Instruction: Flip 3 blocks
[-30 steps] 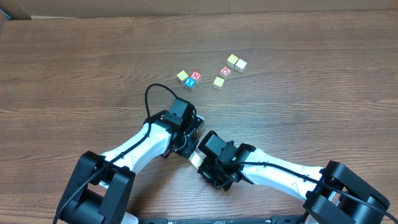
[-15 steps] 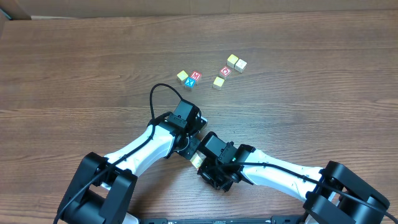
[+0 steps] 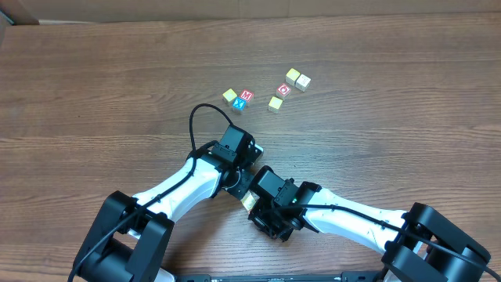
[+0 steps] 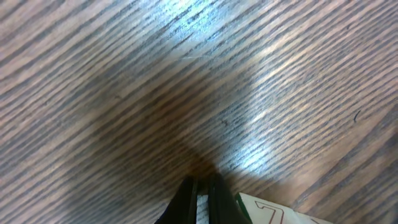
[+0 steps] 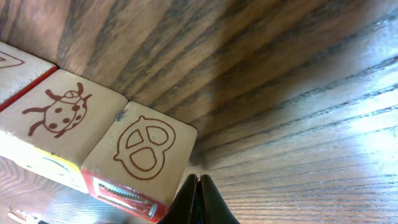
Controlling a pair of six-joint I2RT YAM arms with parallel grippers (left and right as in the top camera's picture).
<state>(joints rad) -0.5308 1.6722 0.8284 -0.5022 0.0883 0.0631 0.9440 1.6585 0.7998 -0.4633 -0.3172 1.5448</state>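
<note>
The three blocks (image 5: 62,124) lie side by side in a touching row on the table (image 3: 391,117), close to the robot, between the two wrists. From overhead only a pale sliver of them shows. In the right wrist view the pretzel block (image 5: 146,155) has a red outline drawing of a pretzel on top and a red-framed side below. The ladybird block (image 5: 59,118) next to it has a yellow side. The red-edged block (image 5: 12,62) is cut off by the frame, and no letter on it can be read.

Farther out, a loose cluster includes cubes reading "M" (image 3: 246,95), "X" (image 3: 239,103) and "O" (image 3: 284,89).

The right gripper (image 5: 199,199) is fully closed and empty, its tip just beside the pretzel block's corner; whether they touch cannot be told. The left gripper (image 4: 202,199) is also pinched together on nothing, with a block corner bearing a red stroke just beside it.

The left arm (image 3: 180,184) and right arm (image 3: 352,215) reach inward, their wrists nearly meeting.
</note>
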